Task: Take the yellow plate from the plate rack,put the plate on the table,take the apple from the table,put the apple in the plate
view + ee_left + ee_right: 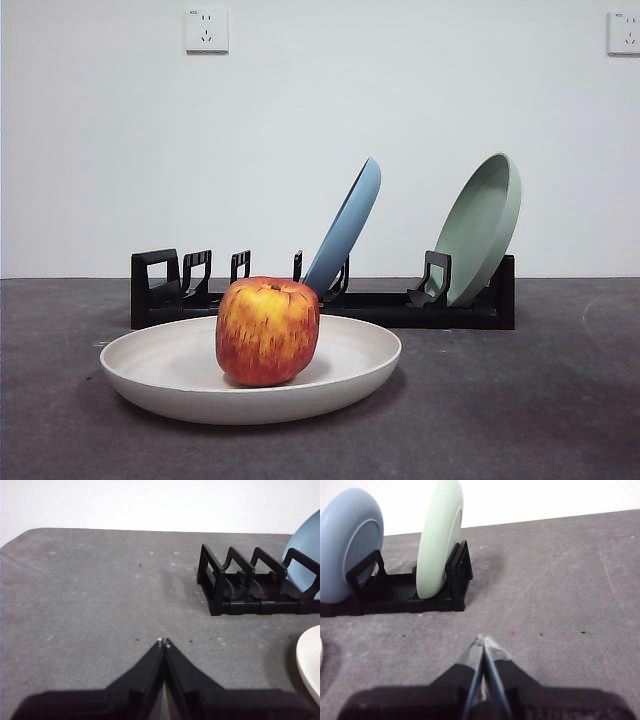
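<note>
- The apple (267, 330) sits in the plate (180, 372), upright, a little toward the near side of the plate's middle, with nothing touching it from above.
- The plate, pale cream with a raised rim, lies flat on the tabletop (520, 400), just in front of the rack (400, 305) and clear of it; only a sliver of its rim shows in the left wrist view.
- The rack stands behind, holding a blue plate (347, 228) leaning near its middle and a green plate (482, 226) leaning at the end away from the handle. The slots at the handle end are bare.
- Judged from how things lie, every step of the task looks done: plate off the rack and down, apple inside it. No step seems to be in hand.
- The left end effector (163, 642) hangs over bare tabletop, off to the handle end of the rack, its jaws pressed together and holding nothing.
- The right end effector (483, 640) hangs over bare tabletop near the green plate's end of the rack, jaws likewise closed and empty.
- Neither arm shows in the front view, so both appear parked back from the work.
- The next move, if any, calls for nothing more than keeping both arms away from the plate so the apple is not nudged or rolled off its spot.
</note>
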